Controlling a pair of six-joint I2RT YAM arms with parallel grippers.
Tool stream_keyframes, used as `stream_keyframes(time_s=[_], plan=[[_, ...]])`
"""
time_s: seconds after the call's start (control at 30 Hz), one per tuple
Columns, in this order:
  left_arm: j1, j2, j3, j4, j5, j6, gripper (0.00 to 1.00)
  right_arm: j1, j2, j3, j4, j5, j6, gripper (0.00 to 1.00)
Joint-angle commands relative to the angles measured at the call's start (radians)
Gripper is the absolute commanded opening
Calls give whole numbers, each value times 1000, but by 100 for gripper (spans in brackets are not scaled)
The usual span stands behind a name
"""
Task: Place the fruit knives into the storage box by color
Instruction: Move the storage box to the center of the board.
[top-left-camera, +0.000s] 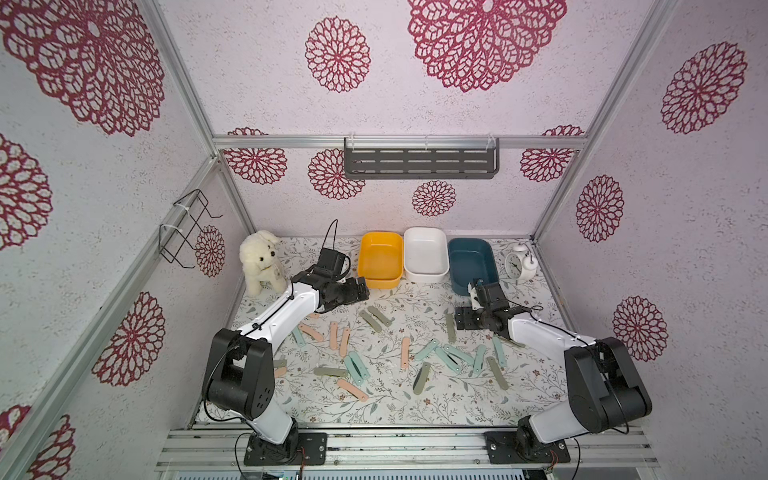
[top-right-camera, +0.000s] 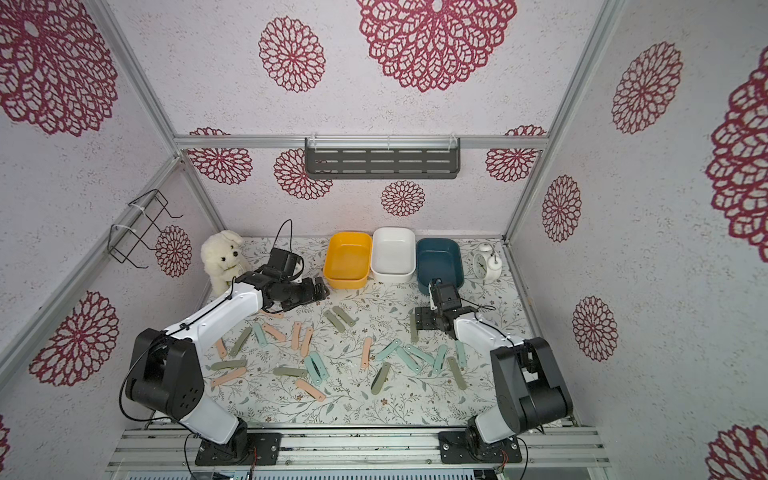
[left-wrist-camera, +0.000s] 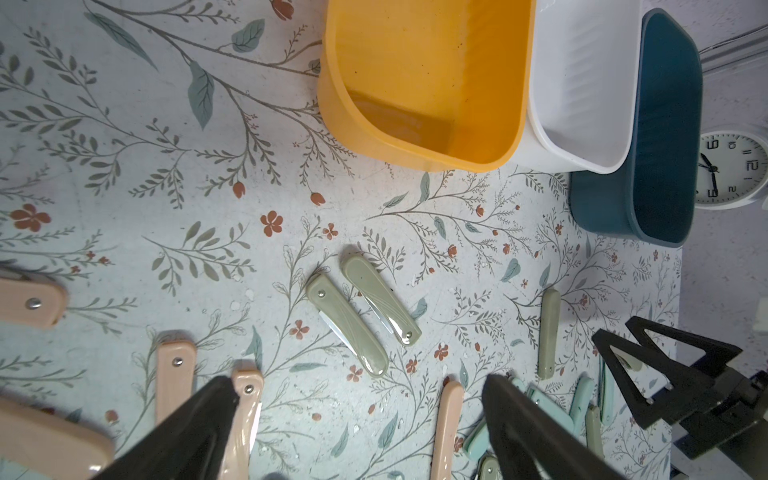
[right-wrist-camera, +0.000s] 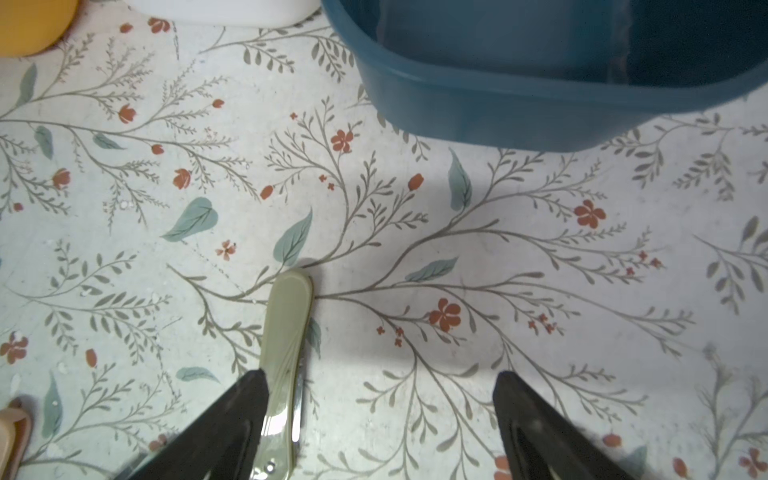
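Where the right wrist camera looks down, the right gripper (right-wrist-camera: 380, 376) stands spread wide with nothing in its grasp. An olive knife (right-wrist-camera: 286, 332) lies flat on the floral tabletop (right-wrist-camera: 540, 249), just beside the inner face of one finger and well apart from the other; contact cannot be told. The blue tub (right-wrist-camera: 478, 120) sits near, ahead of it.

The left gripper (left-wrist-camera: 360, 380) is likewise wide open and holds nothing. It hangs over pink knives (left-wrist-camera: 174, 374), with two olive knives (left-wrist-camera: 347, 328) side by side ahead.

In both top views the other knives (top-left-camera: 356, 365), pink, olive and mint, lie scattered on the tabletop between the arms. The yellow tub (top-left-camera: 382, 283), white tub (top-left-camera: 426, 274) and blue tub stand in a row by the back wall. A plush dog (top-left-camera: 259, 266) and an alarm clock (top-left-camera: 517, 262) flank them.
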Motion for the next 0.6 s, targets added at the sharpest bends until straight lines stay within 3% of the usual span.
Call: stream_keyframes(time_s=[0.0,0.57], plan=[[-3,-31,-9,20,-3,-9,97,-26,43,62,76,28,-15,90],[-4,64,54,13,19,-21,97,-99,298,324,111,31,-37,87]])
